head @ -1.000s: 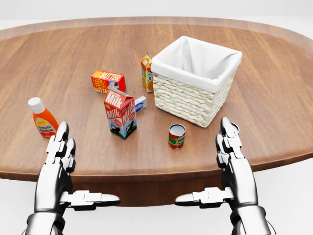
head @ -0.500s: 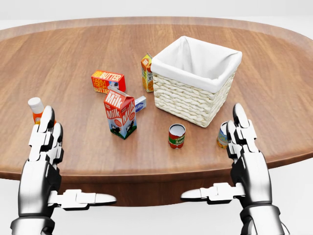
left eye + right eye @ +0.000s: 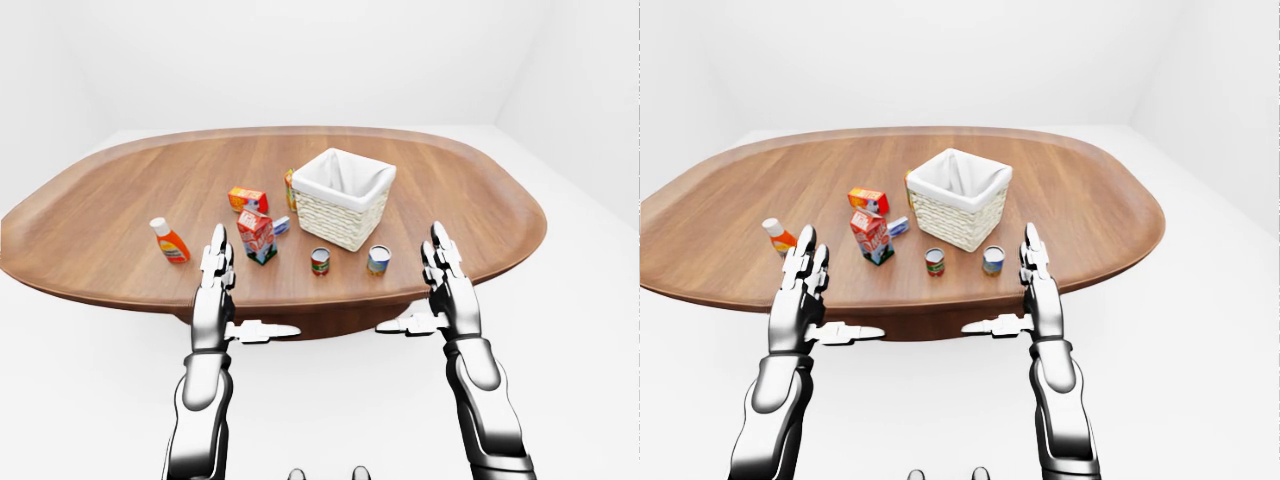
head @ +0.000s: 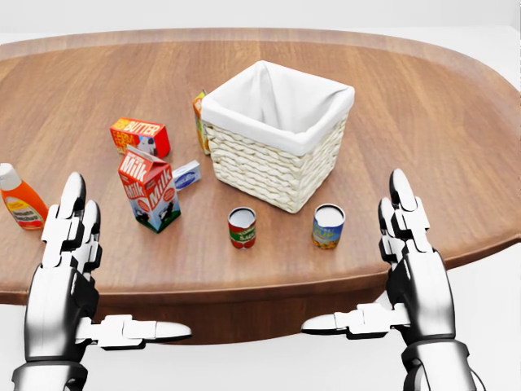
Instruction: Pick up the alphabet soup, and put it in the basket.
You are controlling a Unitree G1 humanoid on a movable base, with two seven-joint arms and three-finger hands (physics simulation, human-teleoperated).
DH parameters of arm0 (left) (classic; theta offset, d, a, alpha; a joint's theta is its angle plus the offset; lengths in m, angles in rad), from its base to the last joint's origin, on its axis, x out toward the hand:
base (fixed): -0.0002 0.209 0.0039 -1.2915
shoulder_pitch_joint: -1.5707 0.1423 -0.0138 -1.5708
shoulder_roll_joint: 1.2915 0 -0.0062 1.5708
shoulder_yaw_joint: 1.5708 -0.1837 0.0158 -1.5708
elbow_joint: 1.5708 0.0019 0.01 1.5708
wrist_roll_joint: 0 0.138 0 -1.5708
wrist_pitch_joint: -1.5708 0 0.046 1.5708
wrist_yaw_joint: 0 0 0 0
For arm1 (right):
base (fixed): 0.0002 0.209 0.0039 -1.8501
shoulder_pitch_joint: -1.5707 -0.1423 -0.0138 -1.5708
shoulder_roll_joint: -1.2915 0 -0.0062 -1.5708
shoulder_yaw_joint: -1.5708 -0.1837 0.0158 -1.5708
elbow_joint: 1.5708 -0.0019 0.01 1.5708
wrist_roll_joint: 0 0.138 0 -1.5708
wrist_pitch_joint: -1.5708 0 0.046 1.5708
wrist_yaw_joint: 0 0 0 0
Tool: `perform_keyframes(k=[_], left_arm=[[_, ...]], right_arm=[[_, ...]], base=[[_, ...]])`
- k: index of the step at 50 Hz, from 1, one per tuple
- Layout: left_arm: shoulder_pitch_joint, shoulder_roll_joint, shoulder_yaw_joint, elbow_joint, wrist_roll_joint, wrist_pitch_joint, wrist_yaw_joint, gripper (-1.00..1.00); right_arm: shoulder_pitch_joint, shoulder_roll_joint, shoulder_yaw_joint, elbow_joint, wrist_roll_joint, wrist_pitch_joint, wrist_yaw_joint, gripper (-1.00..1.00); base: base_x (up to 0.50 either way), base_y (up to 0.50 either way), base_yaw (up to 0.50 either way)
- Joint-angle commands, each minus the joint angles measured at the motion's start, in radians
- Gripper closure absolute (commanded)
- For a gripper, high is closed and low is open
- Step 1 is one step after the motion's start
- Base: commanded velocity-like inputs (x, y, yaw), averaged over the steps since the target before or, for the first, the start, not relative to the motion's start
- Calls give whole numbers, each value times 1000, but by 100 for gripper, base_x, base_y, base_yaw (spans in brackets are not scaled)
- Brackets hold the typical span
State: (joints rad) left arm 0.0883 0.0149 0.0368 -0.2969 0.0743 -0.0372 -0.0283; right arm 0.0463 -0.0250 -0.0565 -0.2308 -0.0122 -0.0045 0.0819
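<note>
Head view: tomato sauce (image 4: 242,227) stood near the table's (image 4: 456,138) near edge, just below the basket (image 4: 277,134), blue can (image 4: 328,226) beside it, left hand (image 4: 69,269) and right hand (image 4: 411,265) both held open, nothing grasped; left-eye view: ketchup bottle (image 3: 169,240) seen toward the table's left edge.

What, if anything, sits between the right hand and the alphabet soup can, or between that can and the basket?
Nothing visible. The alphabet soup stands alone on the table; the other can sits beside it, farther from the open right hand, slightly off the line. The basket lies directly above in the head view, with bare wood between.
</note>
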Motion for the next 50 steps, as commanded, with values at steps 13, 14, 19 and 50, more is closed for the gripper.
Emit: perform_keyframes(k=[13,14,19,50], left_arm=[[-3,0,-1,17,4,-14,-3,-100],[-5,0,0,23,4,-18,-3,-100],[-6,1,1,26,3,-20,-3,-100],[1,-1,-4,12,7,-11,-3,-100]], right_arm=[[-5,-2,2,20,-25,-19,-7,-100],[-4,-4,7,30,-60,-31,-24,-100],[-2,-2,6,24,-41,-22,-7,-100],[-5,-4,3,24,-41,-4,-3,-100]], base=[[0,-45,0],[0,0,0],[0,0,0],[6,0,0]])
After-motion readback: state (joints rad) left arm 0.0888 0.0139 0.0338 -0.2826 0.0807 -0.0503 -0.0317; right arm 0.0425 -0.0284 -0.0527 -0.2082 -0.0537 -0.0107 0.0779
